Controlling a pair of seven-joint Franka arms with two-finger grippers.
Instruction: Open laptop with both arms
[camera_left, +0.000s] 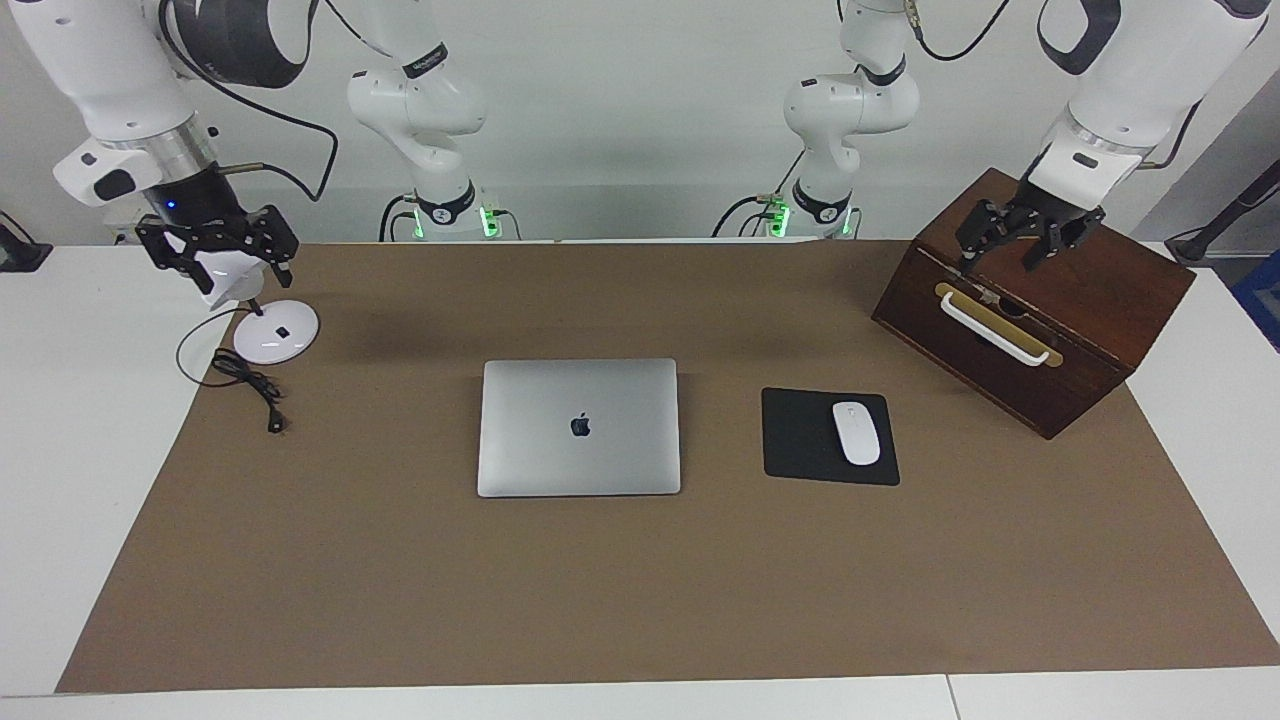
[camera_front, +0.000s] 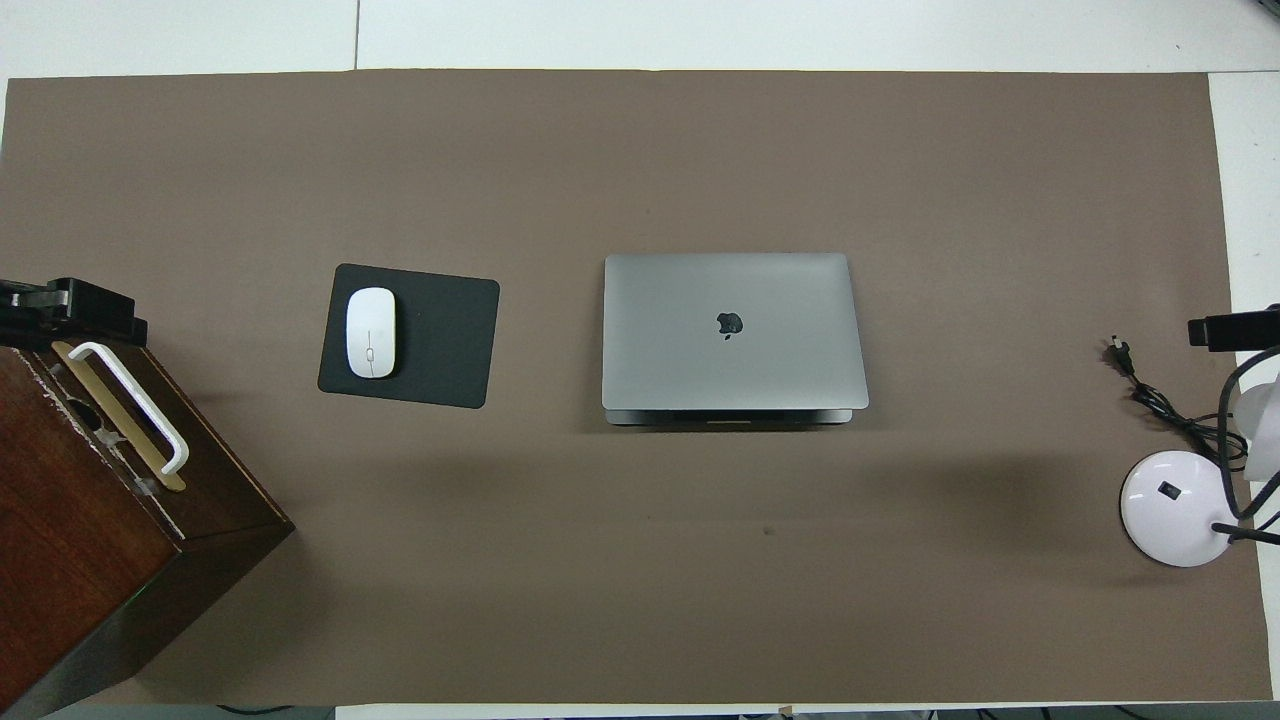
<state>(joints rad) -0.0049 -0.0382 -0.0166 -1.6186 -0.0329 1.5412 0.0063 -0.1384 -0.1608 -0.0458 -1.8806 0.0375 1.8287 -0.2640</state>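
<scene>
One laptop (camera_left: 579, 427), silver-grey, lid slightly ajar, lies flat at the middle of the desk (camera_left: 600, 590) on a brown mat (camera_left: 420, 600); the lid carries a dark apple logo (camera_left: 581, 426), the only mark that can be made out, with no legible writing anywhere. One black mouse pad (camera_left: 800, 437) lies beside the laptop toward the left arm's end of the desk, with one white mouse (camera_left: 856, 432) on it. One dark wooden box (camera_left: 1100, 320) stands at that same end, nearer to the robots than the mouse pad, turned at an angle, with one white handle (camera_left: 995, 331) on a brass-coloured plate. One white desk lamp (camera_left: 275, 331) with a round base stands at the right arm's end, its black cord (camera_left: 245, 378) and plug lying on the mat just beside the base. Two arms. Left hand (camera_left: 1028, 238): raised over the top of the box, fingers spread apart, holding nothing; whether a fingertip touches the box's upper edge cannot be told from these views. Right hand (camera_left: 218, 255): raised over the lamp's head, fingers apart and empty, apparently just in front of the shade rather than gripping it. Both hands are well apart from the laptop.
</scene>
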